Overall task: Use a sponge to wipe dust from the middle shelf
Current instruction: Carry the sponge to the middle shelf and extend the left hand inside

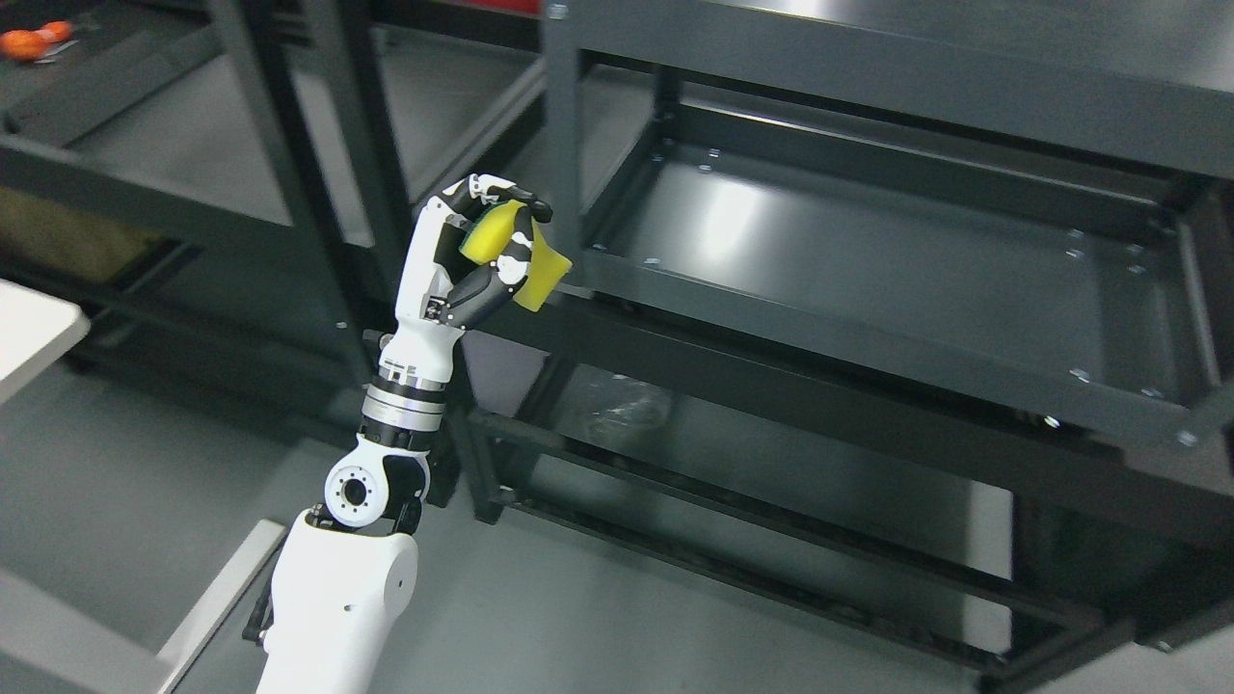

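- Yellow sponge point(501, 253) sits pinched in the left hand point(472, 255), fingers point(522, 246) curled round it, just off the middle shelf point(868, 260) at its front left corner.
- Left arm rises from the lower left, forearm upright.
- Dark metal rack point(564, 125), grey floor point(116, 482), orange items point(34, 40) far top left.

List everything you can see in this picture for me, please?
Sponge: one, yellow, gripped just left of the shelf unit's front corner.
Middle shelf: one, dark grey metal, bare, right of centre.
Lower shelf: one, dark, beneath it, with something clear and crumpled.
Second rack: one, dark, left background.
Orange items: top left corner, too small to identify.
Pale tabletop: one, left edge.
Left robot hand: one, white and black, curled around the sponge.
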Controlling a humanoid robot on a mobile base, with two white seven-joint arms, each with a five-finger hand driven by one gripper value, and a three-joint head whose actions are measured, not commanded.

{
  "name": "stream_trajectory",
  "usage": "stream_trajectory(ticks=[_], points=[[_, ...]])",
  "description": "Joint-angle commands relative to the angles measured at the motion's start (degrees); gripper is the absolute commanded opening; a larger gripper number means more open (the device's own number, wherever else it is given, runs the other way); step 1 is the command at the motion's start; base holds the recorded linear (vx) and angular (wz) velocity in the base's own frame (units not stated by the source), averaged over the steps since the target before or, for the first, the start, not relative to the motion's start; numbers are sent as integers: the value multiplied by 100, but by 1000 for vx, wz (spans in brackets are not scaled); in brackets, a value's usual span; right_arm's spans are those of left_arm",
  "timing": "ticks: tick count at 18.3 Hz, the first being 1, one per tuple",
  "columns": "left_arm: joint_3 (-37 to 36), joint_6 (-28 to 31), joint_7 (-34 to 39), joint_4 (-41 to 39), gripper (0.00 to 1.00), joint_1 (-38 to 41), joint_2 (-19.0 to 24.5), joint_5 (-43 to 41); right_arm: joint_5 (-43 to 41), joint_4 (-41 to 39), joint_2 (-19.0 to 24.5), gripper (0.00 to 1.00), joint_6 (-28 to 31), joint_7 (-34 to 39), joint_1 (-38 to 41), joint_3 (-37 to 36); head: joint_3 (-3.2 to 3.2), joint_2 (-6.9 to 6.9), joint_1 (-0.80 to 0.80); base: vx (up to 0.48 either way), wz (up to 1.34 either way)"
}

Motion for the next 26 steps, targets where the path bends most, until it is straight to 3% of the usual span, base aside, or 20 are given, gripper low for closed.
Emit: stream_trajectory(ticks=[1, 10, 14, 17, 20, 26], points=[[-1313, 11, -6, -159, 1, -453, 100, -911, 0, -100, -100, 100, 3, 5, -4, 0, 0, 0, 0, -148, -1111], [-2957, -7, -542, -756, 1, -1938, 100, -2308, 0, -100, -100, 100, 3, 5, -4, 0, 0, -2, 0, -28, -656], [-3327, -7, -551, -1134, 1, -2667, 100, -3170, 0, -100, -100, 100, 3, 5, -4, 0, 0, -2, 0, 45, -40], [-3258, -68, -551, -1214, 1, -3423, 100, -3776, 0, -100, -100, 100, 3, 5, -4, 0, 0, -2, 0, 40, -43], [-2601, -165, -900, -1144, 1, -4004, 100, -4820, 0, -100, -100, 100, 3, 5, -4, 0, 0, -2, 0, 42, -53], [-1387, -1290, -1008, -643, 2, -3734, 100, -6458, 0, -100, -100, 100, 3, 5, -4, 0, 0, -2, 0, 59, -51]])
